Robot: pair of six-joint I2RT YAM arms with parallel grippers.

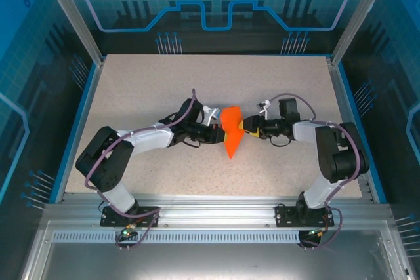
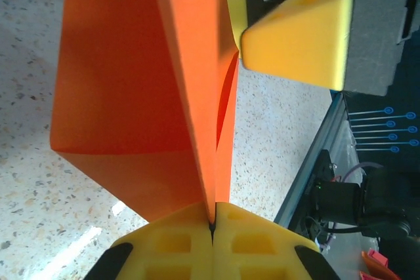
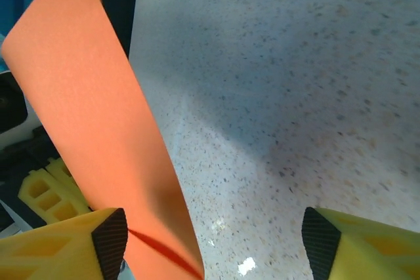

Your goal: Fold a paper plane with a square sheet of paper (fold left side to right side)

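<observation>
Left gripper (image 2: 213,224) is clamped on the orange paper (image 1: 231,130), pinching layered edges. The paper sits about mid-tabletop (image 1: 144,96), between the two arms, standing on edge rather than flat, with its point toward the near edge. Right gripper (image 3: 210,240) has its jaws spread; the paper lies against one finger and is not pinched. Progress: the sheet is no longer square. It's a tapered, dart-like shape with a centre fold, so most creases look done. My guess at what's left: close it along the centre, press the crease, set it down. Can't confirm fold count from here. No readable brands, labels or text anywhere; the backdrop is just graphics.
</observation>
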